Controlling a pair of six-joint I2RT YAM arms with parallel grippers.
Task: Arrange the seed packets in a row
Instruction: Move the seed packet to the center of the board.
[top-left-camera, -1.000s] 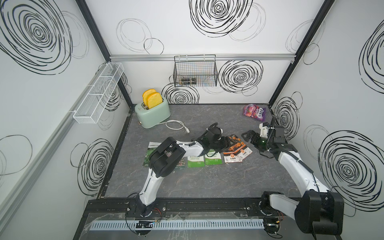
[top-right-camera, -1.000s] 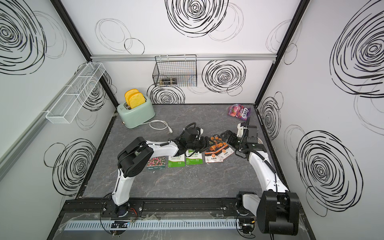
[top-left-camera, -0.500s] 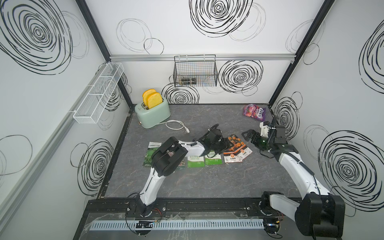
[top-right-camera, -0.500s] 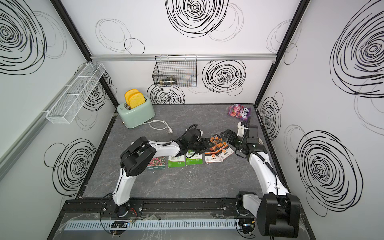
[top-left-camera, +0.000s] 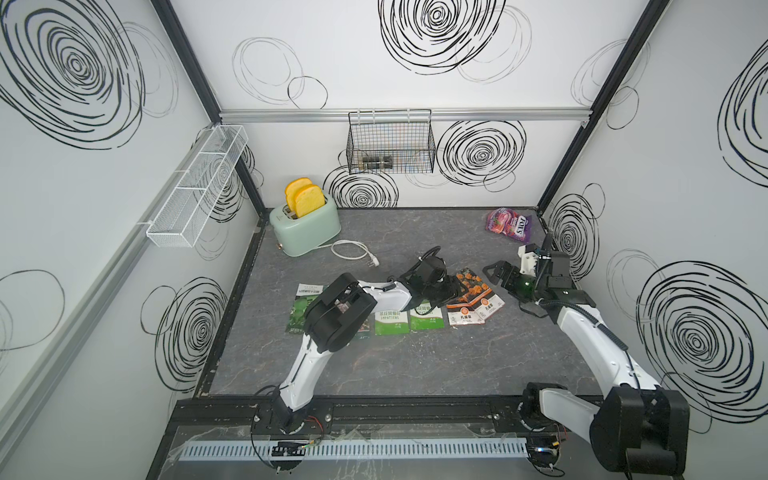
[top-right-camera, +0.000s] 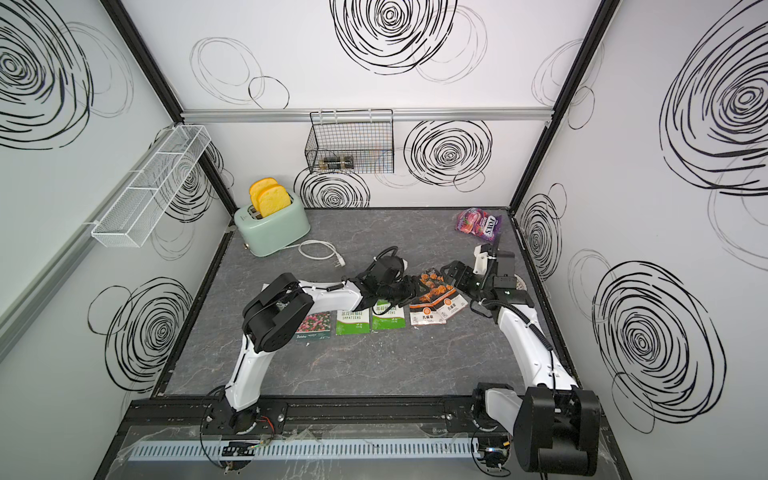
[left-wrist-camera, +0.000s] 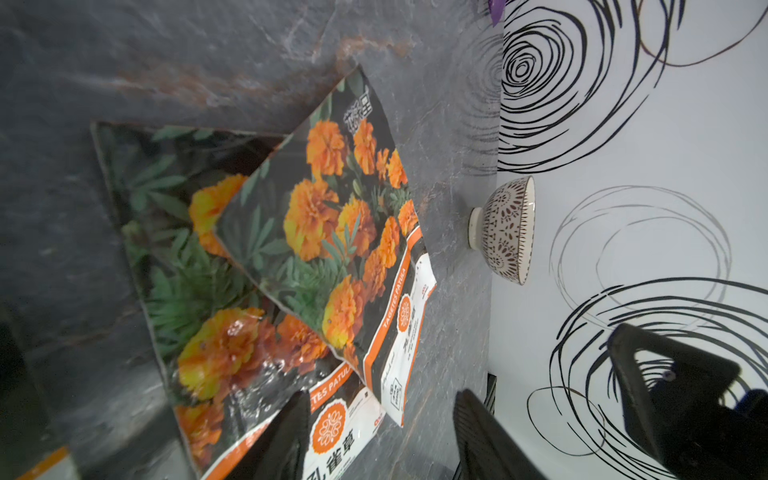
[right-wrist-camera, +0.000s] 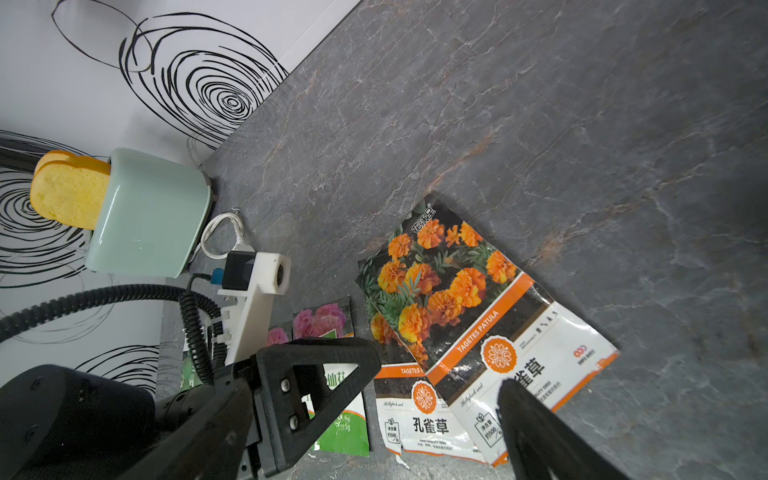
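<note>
Left end effector (left-wrist-camera: 382, 399) hangs released, low over the two marigold seed packets (left-wrist-camera: 332, 232). One lies skewed across its twin, right beneath me! Right end effector (right-wrist-camera: 436, 370) gapes wide above the same pair. They need separating, I reckon, to extend the row from the Impatiens packets (top-right-camera: 353, 320) beside my left end effector.

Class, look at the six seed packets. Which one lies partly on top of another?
The askew marigold packet. It lies at an angle and partly covers the straight marigold packet beside it.

Marigold packets (right-wrist-camera: 457, 299) are orange and dark green; the toaster (right-wrist-camera: 153, 216) mint green.
</note>
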